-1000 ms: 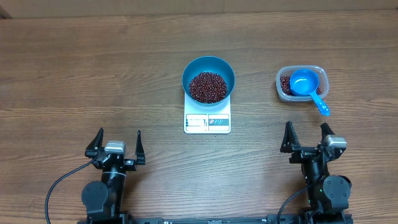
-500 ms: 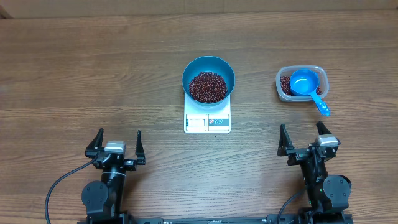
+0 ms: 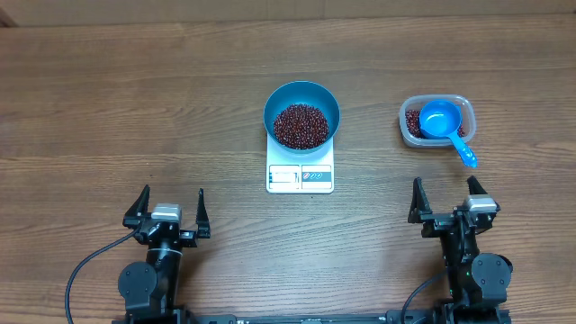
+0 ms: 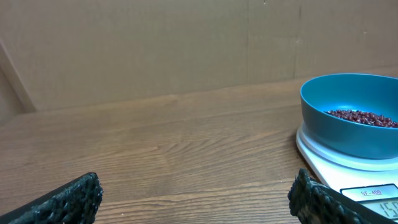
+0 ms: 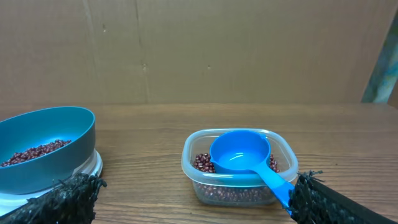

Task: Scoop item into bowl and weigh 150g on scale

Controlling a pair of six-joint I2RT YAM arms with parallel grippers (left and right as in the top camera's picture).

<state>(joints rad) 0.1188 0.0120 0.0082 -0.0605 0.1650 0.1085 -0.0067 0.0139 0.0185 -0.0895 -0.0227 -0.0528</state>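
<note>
The blue bowl [image 3: 301,114] [image 4: 348,118] [image 5: 43,149] stands on the white scale [image 3: 300,173] [image 4: 336,168] at the table's centre, with a layer of dark red-brown beans [image 3: 301,125] [image 4: 364,116] inside. A clear tub [image 3: 436,121] [image 5: 239,168] at the right holds more beans [image 5: 202,163] and a small blue scoop [image 3: 445,123] [image 5: 242,154] resting across it, handle toward me. My left gripper [image 3: 167,207] [image 4: 196,194] is open near the front left, empty. My right gripper [image 3: 445,201] [image 5: 196,194] is open near the front right, short of the tub, empty.
Bare wooden table [image 3: 135,108] all round. A cardboard wall [image 4: 186,43] stands behind the far edge.
The right arm shifted slightly left and then back to the right. Its jaws stayed open. The left arm, bowl and scoop have not moved.
</note>
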